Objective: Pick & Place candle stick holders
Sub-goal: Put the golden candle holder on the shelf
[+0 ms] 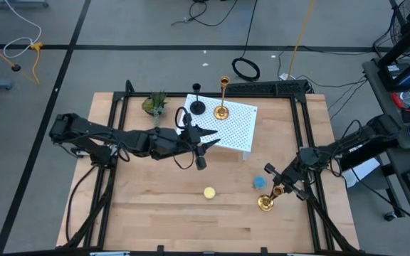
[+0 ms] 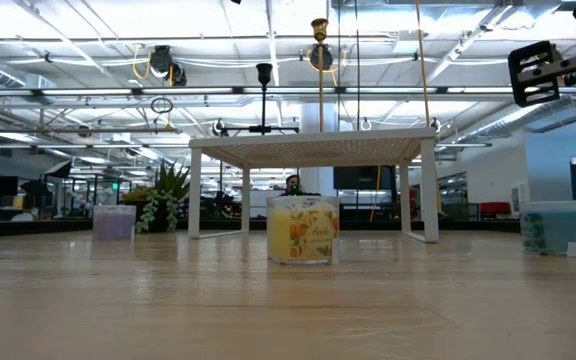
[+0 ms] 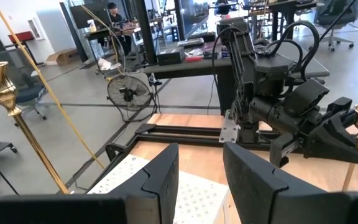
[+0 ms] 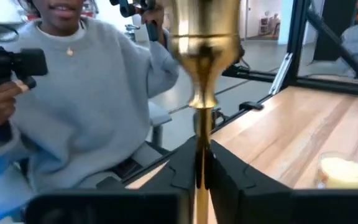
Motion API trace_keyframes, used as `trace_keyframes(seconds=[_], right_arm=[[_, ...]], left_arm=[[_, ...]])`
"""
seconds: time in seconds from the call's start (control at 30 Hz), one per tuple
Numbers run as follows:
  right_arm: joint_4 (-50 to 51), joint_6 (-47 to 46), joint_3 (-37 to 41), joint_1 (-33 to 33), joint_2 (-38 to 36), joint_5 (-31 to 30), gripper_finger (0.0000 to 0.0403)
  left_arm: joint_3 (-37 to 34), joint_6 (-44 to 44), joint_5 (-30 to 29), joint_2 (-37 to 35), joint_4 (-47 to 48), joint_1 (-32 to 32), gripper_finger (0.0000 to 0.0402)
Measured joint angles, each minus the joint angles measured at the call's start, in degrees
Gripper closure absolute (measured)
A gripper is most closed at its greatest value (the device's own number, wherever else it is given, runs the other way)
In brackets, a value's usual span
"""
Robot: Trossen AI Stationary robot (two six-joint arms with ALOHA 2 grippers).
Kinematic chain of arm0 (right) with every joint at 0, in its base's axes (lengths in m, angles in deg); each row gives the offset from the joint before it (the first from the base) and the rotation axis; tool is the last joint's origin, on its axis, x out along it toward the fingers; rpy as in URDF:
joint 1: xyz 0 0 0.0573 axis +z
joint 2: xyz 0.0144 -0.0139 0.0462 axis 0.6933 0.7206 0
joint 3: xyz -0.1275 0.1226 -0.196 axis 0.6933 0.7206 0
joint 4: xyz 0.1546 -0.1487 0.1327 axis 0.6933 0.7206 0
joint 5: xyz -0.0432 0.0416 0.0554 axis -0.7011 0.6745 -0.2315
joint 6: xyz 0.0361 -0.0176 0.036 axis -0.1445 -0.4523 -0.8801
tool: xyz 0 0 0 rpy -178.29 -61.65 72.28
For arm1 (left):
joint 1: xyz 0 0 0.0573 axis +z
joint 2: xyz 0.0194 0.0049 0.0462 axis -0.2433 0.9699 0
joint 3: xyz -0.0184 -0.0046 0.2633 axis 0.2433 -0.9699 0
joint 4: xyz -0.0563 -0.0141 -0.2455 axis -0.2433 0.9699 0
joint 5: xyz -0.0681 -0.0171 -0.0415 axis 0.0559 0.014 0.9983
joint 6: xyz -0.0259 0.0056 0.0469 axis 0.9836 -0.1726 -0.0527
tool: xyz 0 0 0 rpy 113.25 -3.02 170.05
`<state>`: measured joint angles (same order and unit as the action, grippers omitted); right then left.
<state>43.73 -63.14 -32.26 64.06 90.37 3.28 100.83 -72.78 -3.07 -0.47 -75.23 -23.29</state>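
Observation:
A brass candle stick holder (image 1: 221, 107) and a shorter black one (image 1: 198, 105) stand by their round bases on the white perforated stand (image 1: 237, 128); both also show in the low view (image 2: 320, 60) (image 2: 264, 100). My left gripper (image 1: 199, 146) is open and empty over the stand's near left edge (image 3: 201, 177). My right gripper (image 1: 280, 186) is shut on a second brass holder (image 1: 265, 203) at the table's near right (image 4: 201, 168). My right gripper pinches the brass holder's slim stem (image 4: 200, 146) between its two fingers, below the cup (image 4: 204, 37). The fingers come about level from the table's right side and lie across the stem. The holder stands about upright; whether its base (image 1: 265, 203) touches the table, I cannot tell.
A yellow candle jar (image 1: 209, 193) and a blue one (image 1: 260, 183) stand on the table near the held holder. A small potted plant (image 1: 155, 105) stands left of the stand. A person in a grey sweatshirt (image 4: 86, 93) is beyond the table's edge.

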Motion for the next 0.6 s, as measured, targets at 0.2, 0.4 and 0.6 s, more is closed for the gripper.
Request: trace_keyframes(seconds=[0.2, 0.4, 0.6], right_arm=[[-0.3, -0.9, 0.0, 0.0, 0.0, -7.9, 0.0378], [0.8, -1.2, -3.5, -0.1, 0.4, -22.4, 0.0391], [0.1, 0.3, -13.6, -0.6, 2.0, -24.0, 0.0383]], left_arm=[[-0.1, -1.4, -0.1, -3.6, 2.4, -1.3, 0.0268], [0.0, -1.2, -1.9, -8.7, 4.9, -3.5, 0.0268], [0.0, -1.0, -6.0, -12.6, 8.2, -4.8, 0.0268]])
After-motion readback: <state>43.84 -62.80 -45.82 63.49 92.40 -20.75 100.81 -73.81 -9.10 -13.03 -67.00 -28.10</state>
